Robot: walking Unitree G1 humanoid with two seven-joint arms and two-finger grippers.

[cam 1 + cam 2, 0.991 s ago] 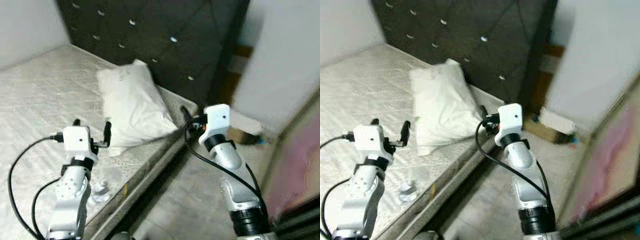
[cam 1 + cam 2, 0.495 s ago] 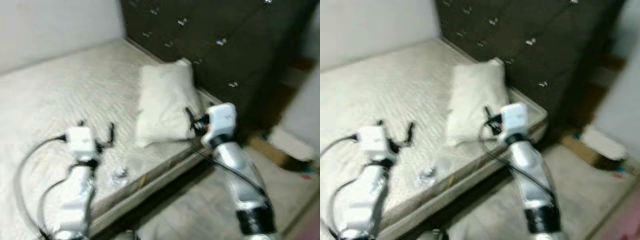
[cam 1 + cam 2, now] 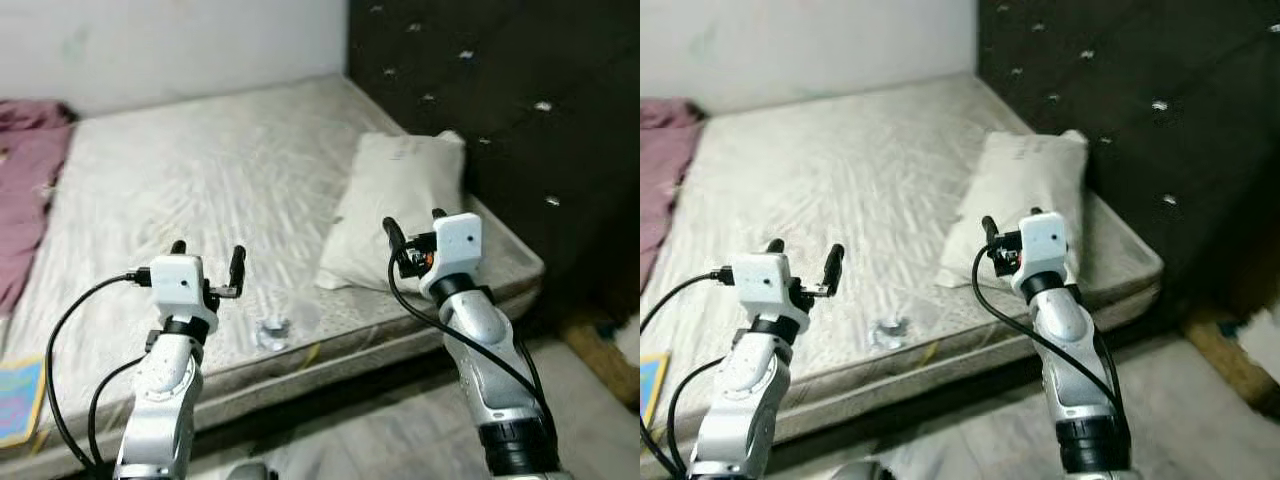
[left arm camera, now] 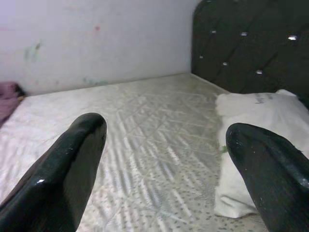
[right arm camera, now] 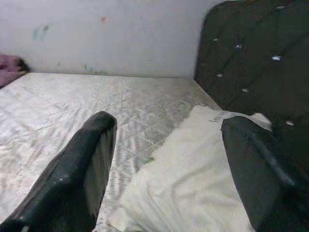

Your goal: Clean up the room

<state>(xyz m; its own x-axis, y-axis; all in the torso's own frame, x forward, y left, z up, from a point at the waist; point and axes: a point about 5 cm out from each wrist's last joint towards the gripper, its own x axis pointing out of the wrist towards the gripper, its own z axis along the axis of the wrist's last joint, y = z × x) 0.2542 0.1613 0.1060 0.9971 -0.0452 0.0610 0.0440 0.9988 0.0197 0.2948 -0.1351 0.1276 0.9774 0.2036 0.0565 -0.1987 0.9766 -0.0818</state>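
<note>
1. We face the bed (image 3: 200,180); both arms are raised before it.
2. Left gripper (image 3: 207,258) and right gripper (image 3: 411,226): fingers wide, holding nothing.
3. A wrapper (image 3: 272,331) lies near the mattress edge, between the grippers; the pillow (image 3: 400,205) rests by the headboard (image 3: 500,90).
4. Step in hand, we judge: approach. Next: lower the left gripper onto the wrapper.

one white rectangular pillow (image 3: 400,205), one bare quilted white mattress (image 3: 210,180), one small crumpled clear wrapper (image 3: 272,330), one purple cloth (image 3: 25,190) at the left edge, two grippers.
</note>
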